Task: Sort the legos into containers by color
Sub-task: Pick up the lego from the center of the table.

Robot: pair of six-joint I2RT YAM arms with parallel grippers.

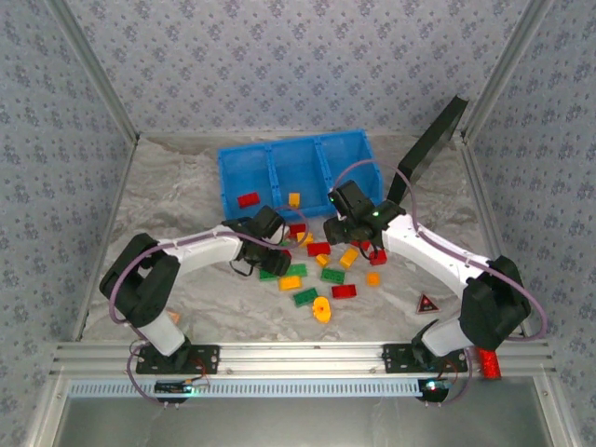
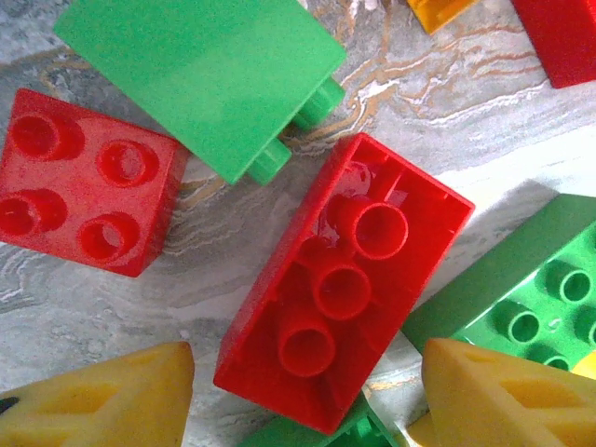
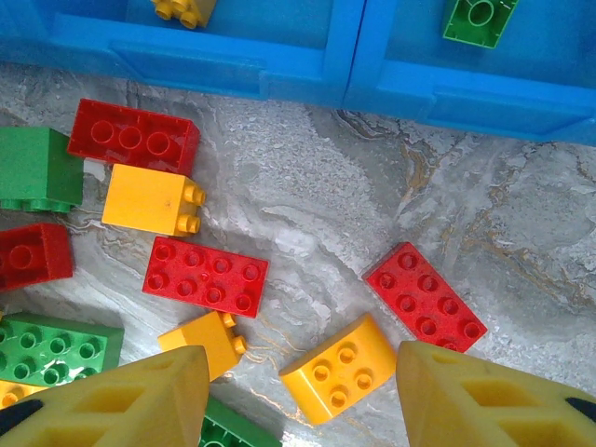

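Observation:
Red, green and yellow-orange legos [image 1: 321, 275] lie scattered on the marble table in front of the blue three-compartment bin [image 1: 233, 168]. My left gripper [image 1: 277, 242] hovers low over the pile and is open. Its yellow fingers [image 2: 102, 400] straddle an upside-down red brick [image 2: 345, 279] without touching it. My right gripper [image 1: 343, 233] is open too, and a curved yellow brick [image 3: 340, 368] lies on the table well below its fingers [image 3: 484, 400]. The bin [image 3: 345, 65] holds a red brick [image 1: 248, 198], a yellow one [image 3: 186, 9] and a green one [image 3: 480, 19], each in its own compartment.
A black flat panel [image 1: 438, 140] leans at the back right. A red triangular marker [image 1: 427, 303] lies near the right arm's base, and a red cylinder [image 1: 489, 363] stands on the rail. Wallpapered walls close three sides.

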